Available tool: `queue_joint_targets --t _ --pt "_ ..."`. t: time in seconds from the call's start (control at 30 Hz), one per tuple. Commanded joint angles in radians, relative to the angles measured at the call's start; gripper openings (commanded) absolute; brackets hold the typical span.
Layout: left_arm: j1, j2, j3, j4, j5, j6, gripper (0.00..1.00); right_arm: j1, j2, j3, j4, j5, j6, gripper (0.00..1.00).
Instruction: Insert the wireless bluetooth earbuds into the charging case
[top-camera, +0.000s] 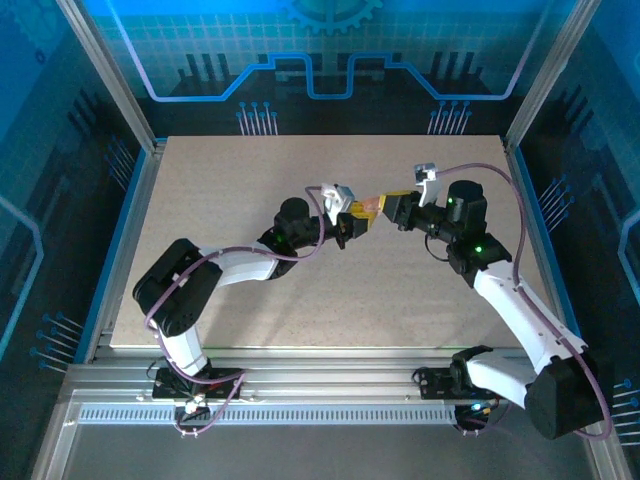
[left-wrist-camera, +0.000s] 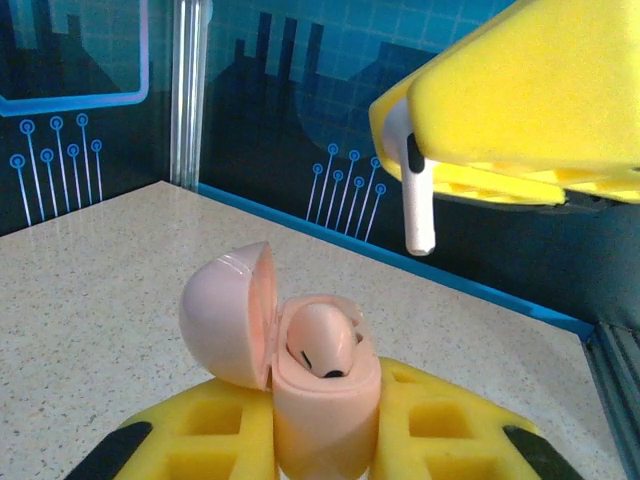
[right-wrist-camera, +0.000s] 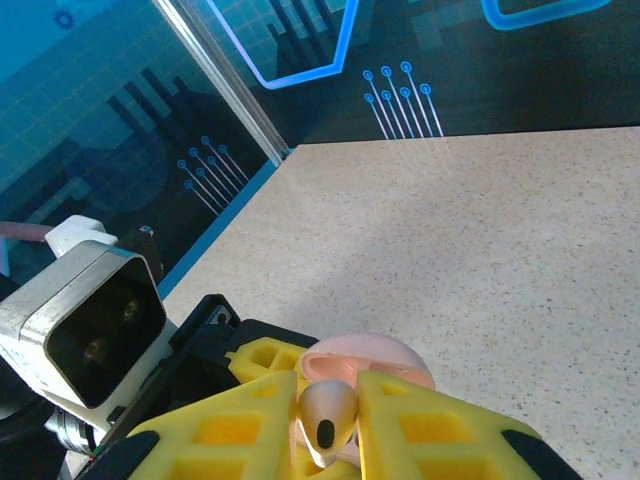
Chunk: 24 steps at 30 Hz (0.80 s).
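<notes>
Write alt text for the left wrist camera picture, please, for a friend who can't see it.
A pale pink charging case, lid open and one earbud already seated inside, is clamped between the yellow fingers of the left gripper. Up and to the right, the right gripper holds a second earbud stem-down over a speckled table.

The bench (top-camera: 330, 310) has a pale, speckled, stone-look top, edged by a thin blue rim (top-camera: 128, 215) and, along its near side, by ribbed silver rails (top-camera: 330, 385). Dark blue panels (top-camera: 330, 60) printed with bright blue circuit lines, pin-headed dots and a gear outline (top-camera: 333, 12) stand around it on 3 sides, and 2 slanting silver posts (top-camera: 108, 70) rise at the far corners. The light is cool and bluish, with a soft shadow band lying across the top in the right wrist view.
</notes>
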Motion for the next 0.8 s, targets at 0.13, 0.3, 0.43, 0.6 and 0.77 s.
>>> queue_joint_targets --t 0.13,0.3,0.43,0.6,0.77 --pt "-0.007 -0.051 0.006 0.065 0.027 -0.012 0.17 -0.004 0.018 0.006 0.055 -0.036 -0.002 0.22" --pt "-0.007 -0.057 0.004 0.071 0.028 -0.014 0.17 -0.004 0.025 0.005 0.062 -0.033 0.002 0.22" --pt "-0.007 -0.062 0.002 0.079 0.027 -0.017 0.17 -0.004 0.032 0.002 0.075 -0.036 0.011 0.22" --pt "-0.009 -0.064 0.001 0.089 0.025 -0.022 0.17 -0.004 0.041 0.003 0.083 -0.047 0.019 0.22" --pt "-0.009 -0.064 0.002 0.094 0.024 -0.023 0.17 -0.004 0.041 0.003 0.084 -0.048 0.02 0.22"
